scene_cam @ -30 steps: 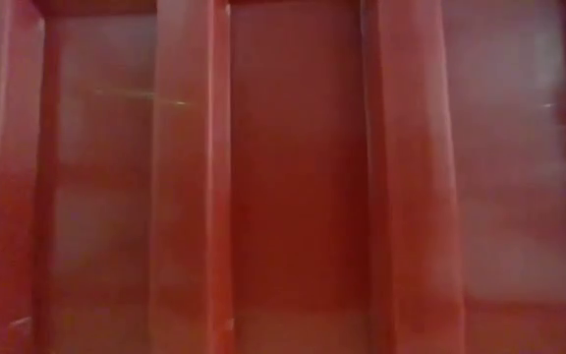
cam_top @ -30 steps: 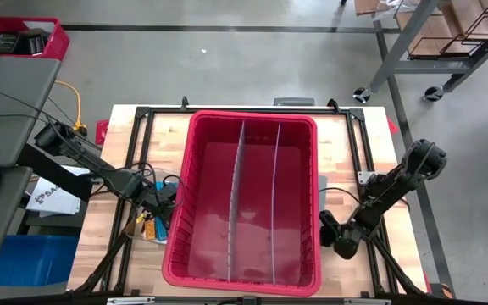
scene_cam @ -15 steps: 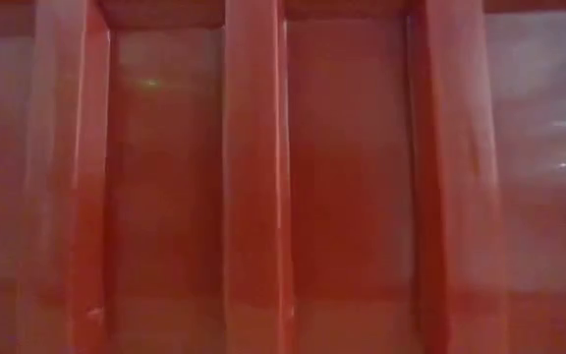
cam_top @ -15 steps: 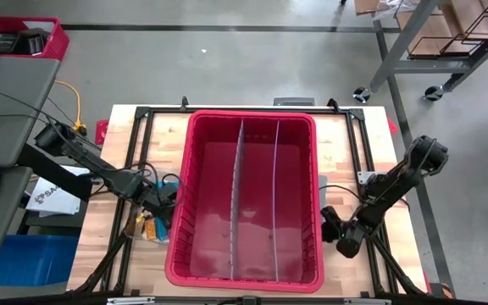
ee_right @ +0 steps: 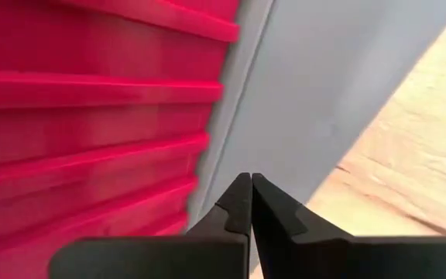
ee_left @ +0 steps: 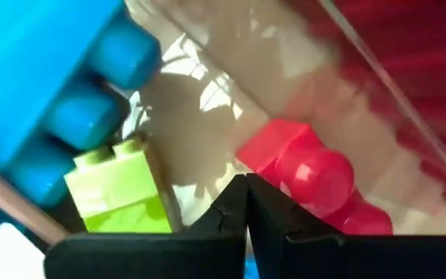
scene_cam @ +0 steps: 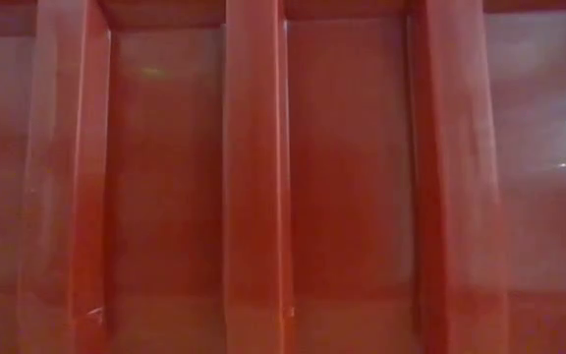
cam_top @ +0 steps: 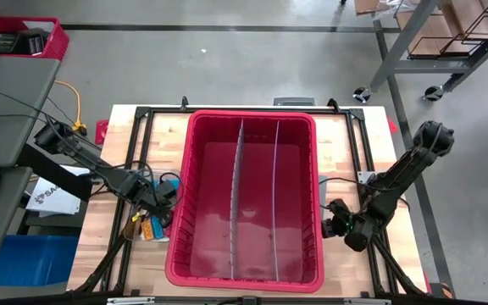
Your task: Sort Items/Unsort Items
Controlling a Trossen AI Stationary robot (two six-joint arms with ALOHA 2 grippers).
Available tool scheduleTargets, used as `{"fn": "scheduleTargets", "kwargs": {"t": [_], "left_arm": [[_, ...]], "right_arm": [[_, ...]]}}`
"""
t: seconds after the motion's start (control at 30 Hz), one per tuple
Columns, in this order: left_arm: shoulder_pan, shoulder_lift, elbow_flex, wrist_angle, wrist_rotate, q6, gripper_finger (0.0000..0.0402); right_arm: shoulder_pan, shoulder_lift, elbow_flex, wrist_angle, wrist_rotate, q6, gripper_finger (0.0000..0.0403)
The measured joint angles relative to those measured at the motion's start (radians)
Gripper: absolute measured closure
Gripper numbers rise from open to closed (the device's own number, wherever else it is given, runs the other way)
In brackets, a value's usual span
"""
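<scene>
The items lie as a small heap (cam_top: 145, 227) in a clear plastic tray on the wood to the left of the big red bin (cam_top: 244, 278). In the left wrist view I see a blue studded brick (ee_left: 60, 85), a light green brick (ee_left: 118, 186) and a red brick (ee_left: 308, 174) in the tray. My left gripper (cam_top: 163, 208) (ee_left: 246, 194) hangs shut over the gap between the green and red bricks, with nothing in it. My right gripper (cam_top: 329, 227) (ee_right: 250, 194) is shut and bare, beside the bin's right wall (ee_right: 91, 101).
Two grey dividers split the bin into three compartments. Its ribbed wall (scene_cam: 254, 197) fills the low view. A grey sheet (ee_right: 331, 93) lies on the wood between the bin and my right gripper. A black frame (cam_top: 142, 119) borders the table.
My right gripper has risen and drawn toward the table's far edge, staying beside the bin's right wall. My left gripper has lifted a little over the heap. In the low view the bin's ribs have shifted to the right.
</scene>
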Motion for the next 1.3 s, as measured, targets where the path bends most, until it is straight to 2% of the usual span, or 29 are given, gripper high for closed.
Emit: {"fn": "scheduleTargets", "kwargs": {"t": [0.2, 0.37, 0.43, 0.57, 0.67, 0.83, 0.93, 1.07, 1.2, 1.3], "left_arm": [[0.005, -0.002, 0.002, 0.019, -0.107, -0.005, 0.0402], [0.027, -0.002, 0.009, 0.077, -0.150, 0.094, 0.0402], [0.037, -0.002, 0.034, 0.062, -0.184, 0.147, 0.0402], [0.073, -0.003, 0.090, -0.020, -0.264, 0.267, 0.0402], [0.113, -0.004, 0.107, -0.047, -0.249, 0.343, 0.0402], [0.153, -0.004, 0.106, -0.055, -0.200, 0.378, 0.0401], [0.169, -0.003, 0.130, -0.126, -0.217, 0.374, 0.0402], [0.207, -0.008, 0.201, -0.320, -0.323, 0.363, 0.0402], [0.264, -0.026, 0.274, -0.499, -0.440, 0.362, 0.0402], [0.298, -0.063, 0.338, -0.552, -0.515, 0.364, 0.0402]], "right_arm": [[-0.002, -0.015, 0.007, 0.005, -0.012, 0.001, 0.0403], [-0.002, -0.046, 0.048, -0.051, -0.031, -0.008, 0.0403], [-0.002, -0.057, 0.088, -0.156, -0.092, -0.011, 0.0403], [-0.001, -0.060, 0.186, -0.473, -0.261, -0.010, 0.0403], [-0.001, -0.060, 0.224, -0.586, -0.289, 0.021, 0.0403], [-0.001, -0.052, 0.206, -0.523, -0.256, 0.023, 0.0403], [-0.001, -0.050, 0.206, -0.491, -0.225, 0.015, 0.0403], [-0.001, -0.050, 0.236, -0.531, -0.226, 0.022, 0.0403], [-0.001, -0.050, 0.305, -0.690, -0.227, 0.023, 0.0403], [-0.001, -0.051, 0.411, -0.827, -0.227, -0.036, 0.0403]]}}
